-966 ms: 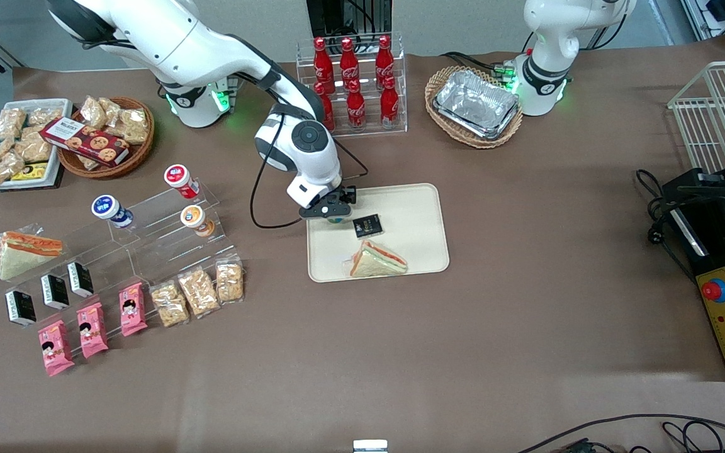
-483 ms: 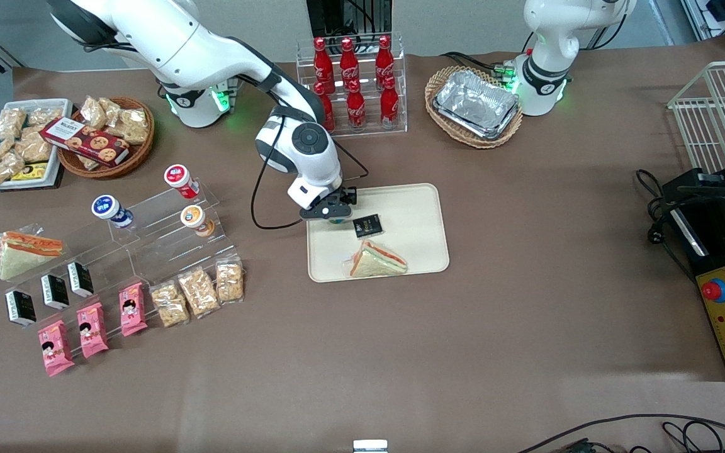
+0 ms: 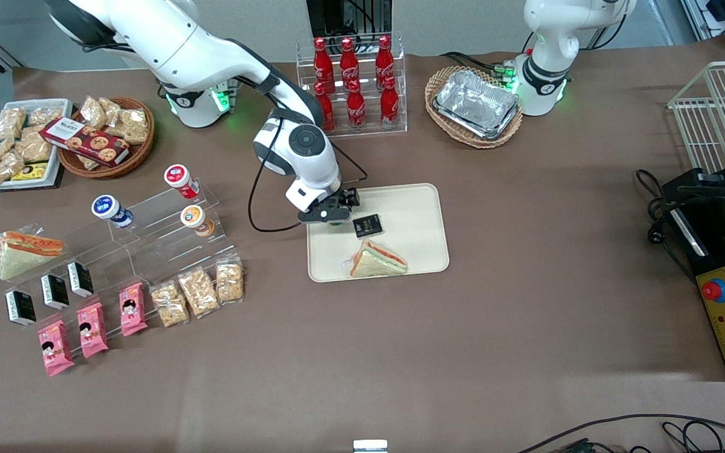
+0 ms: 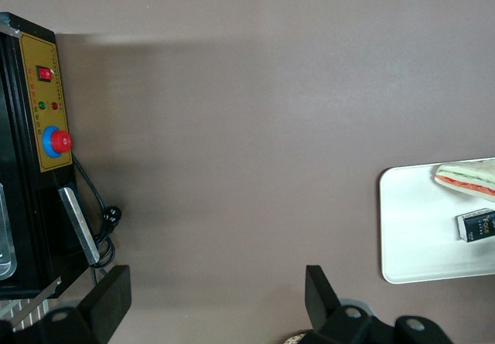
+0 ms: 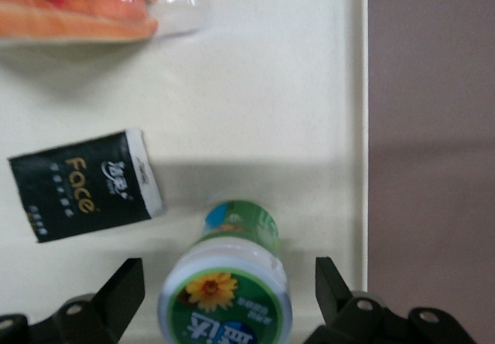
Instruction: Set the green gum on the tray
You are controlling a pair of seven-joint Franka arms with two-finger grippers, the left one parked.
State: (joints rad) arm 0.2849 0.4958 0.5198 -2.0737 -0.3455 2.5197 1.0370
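The green gum (image 5: 226, 298) stands upright on the cream tray (image 5: 255, 89), close to the tray's rim at the working arm's end. Its green-and-white lid with a yellow flower faces the wrist camera. My right gripper (image 5: 228, 282) is open around it, with a black finger (image 5: 124, 286) on each side and a gap between each finger and the jar. In the front view the gripper (image 3: 335, 217) hovers over the tray (image 3: 413, 201) and covers nearly all of the jar; only a sliver of green (image 3: 338, 221) shows.
A black packet (image 3: 367, 225) lies on the tray beside the gum, and a wrapped sandwich (image 3: 377, 259) lies nearer the camera. The packet (image 5: 81, 185) is close to one finger. A cola bottle rack (image 3: 353, 82) stands farther from the camera than the tray. An acrylic stand holding an orange-lidded jar (image 3: 196, 219) lies toward the working arm's end.
The wrist has shifted very slightly over the tray's edge. The gum, packet and sandwich have not moved.
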